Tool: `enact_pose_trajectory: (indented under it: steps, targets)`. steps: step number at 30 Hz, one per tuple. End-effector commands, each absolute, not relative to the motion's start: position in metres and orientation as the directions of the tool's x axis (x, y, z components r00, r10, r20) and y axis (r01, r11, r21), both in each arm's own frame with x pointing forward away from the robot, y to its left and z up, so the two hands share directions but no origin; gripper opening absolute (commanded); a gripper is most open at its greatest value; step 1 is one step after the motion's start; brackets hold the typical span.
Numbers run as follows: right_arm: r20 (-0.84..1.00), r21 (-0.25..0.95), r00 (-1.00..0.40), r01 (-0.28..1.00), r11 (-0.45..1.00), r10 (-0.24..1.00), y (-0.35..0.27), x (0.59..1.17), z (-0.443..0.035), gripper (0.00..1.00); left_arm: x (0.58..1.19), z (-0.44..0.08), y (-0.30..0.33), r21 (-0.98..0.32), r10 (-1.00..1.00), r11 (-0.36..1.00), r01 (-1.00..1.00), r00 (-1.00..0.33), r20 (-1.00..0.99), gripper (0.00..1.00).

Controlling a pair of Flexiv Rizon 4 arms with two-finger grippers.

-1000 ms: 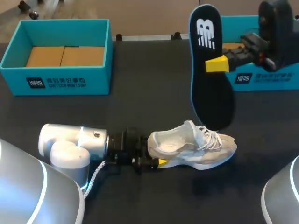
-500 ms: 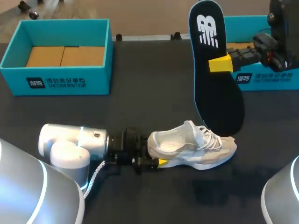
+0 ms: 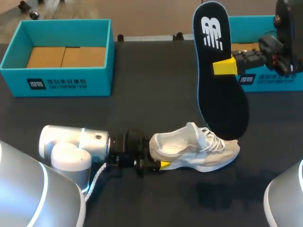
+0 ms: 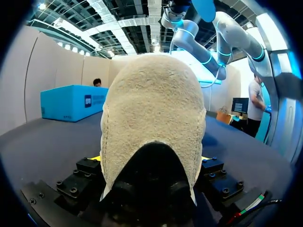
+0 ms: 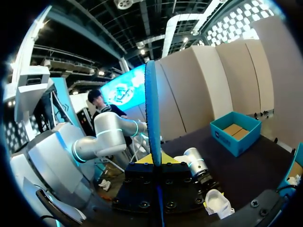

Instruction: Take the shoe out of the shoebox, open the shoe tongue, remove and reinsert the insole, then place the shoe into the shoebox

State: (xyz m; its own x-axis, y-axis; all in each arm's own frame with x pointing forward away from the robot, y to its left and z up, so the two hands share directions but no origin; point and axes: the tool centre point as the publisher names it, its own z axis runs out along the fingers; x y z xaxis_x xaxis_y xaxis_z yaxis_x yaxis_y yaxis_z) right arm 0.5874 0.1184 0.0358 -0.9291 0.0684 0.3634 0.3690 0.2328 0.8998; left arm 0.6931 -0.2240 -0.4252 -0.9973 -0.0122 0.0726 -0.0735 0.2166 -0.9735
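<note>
A matte black tabletop (image 3: 142,94) carries everything, its surface plain and dark from edge to edge. At its far left corner stands an open teal cardboard shoebox (image 3: 71,81) with a brown cardboard floor. A second teal box (image 3: 272,79) stands at the far right edge, partly behind the right arm.

The cream-and-white lace-up sneaker (image 3: 194,151) stands on its sole near the middle of the tabletop, with its heel toward the left edge and its toe toward the right edge. The silver left arm (image 3: 75,144) lies low over the near left part of the tabletop. The left fingers (image 3: 164,164) pinch the sneaker's heel. In the left wrist view the fuzzy heel (image 4: 154,118) sits squarely between them, with a thin strip of yellow showing on either side.

The right arm comes in over the far right edge. The right fingers (image 3: 224,67) are pressed onto the black foam insole with a blue rim and white logo (image 3: 218,90), gripping it at about mid-length. The insole hangs in the air, long axis nearly upright, logo end uppermost. Its broad lower end is high above the sneaker's laced front, and they only overlap in the head view. In the right wrist view the insole shows edge-on as a thin blue strip (image 5: 152,113) rising from between the two yellow tips. The sneaker (image 5: 218,202) and the open teal shoebox (image 5: 235,137) are visible on the dark surface beyond.
</note>
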Motion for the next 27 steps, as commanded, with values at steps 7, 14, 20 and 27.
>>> enact_pose_trajectory:
  steps: [7,14,20,27]
  targets:
    - [0.365,0.899,-0.929,0.37,0.236,0.066,0.12,0.59,0.036,0.0,0.694,-0.425,-0.214,-0.967,0.012,0.248,-0.059,-0.998,0.064,1.0]
    - [0.365,0.899,-0.929,0.37,0.236,0.066,0.12,0.59,0.036,0.0,0.695,-0.42,-0.203,-0.946,0.04,0.311,-0.095,-0.993,0.113,1.0]
    - [0.365,0.899,-0.929,0.37,0.236,0.066,0.12,0.59,0.036,0.0,0.694,-0.412,-0.193,-0.926,0.06,0.367,-0.085,-0.992,0.115,1.0]
    - [0.365,0.899,-0.929,0.37,0.236,0.066,0.12,0.59,0.036,0.0,0.694,-0.412,-0.186,-0.894,0.079,0.444,-0.054,-0.992,0.099,1.0]
